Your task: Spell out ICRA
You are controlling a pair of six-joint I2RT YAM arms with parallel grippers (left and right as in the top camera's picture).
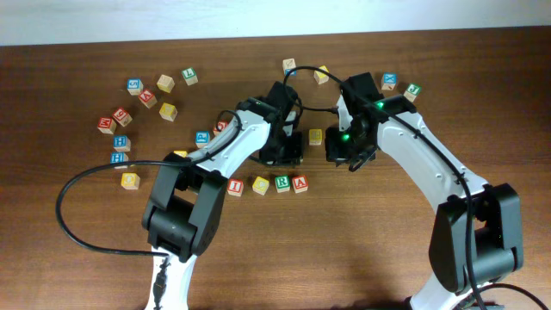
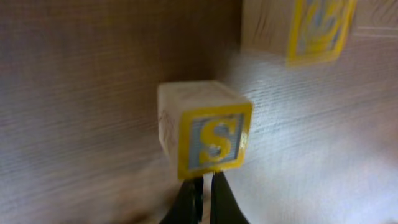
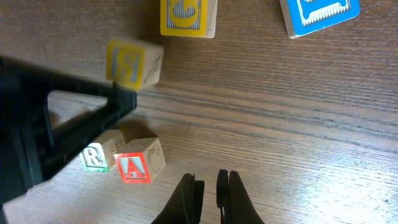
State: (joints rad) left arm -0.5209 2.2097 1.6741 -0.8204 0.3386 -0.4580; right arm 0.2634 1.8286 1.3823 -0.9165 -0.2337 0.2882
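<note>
A row of four letter blocks lies in the overhead view: red I (image 1: 235, 187), yellow C (image 1: 260, 184), green R (image 1: 282, 182), red A (image 1: 300, 183). The R (image 3: 96, 155) and A (image 3: 134, 165) also show in the right wrist view. My left gripper (image 1: 293, 145) is shut and empty, its tips (image 2: 202, 186) right at a yellow S block (image 2: 208, 137), which also shows in the right wrist view (image 3: 134, 62). My right gripper (image 1: 343, 155) hovers shut and empty over bare wood (image 3: 208, 186), right of the A.
Several loose blocks lie scattered at the back left (image 1: 138, 99) and back right (image 1: 389, 82). A yellow block (image 3: 186, 15) and a blue block (image 3: 320, 15) lie beyond the S. The left arm (image 3: 37, 137) crosses the right wrist view. A black cable (image 1: 86, 198) loops at the left.
</note>
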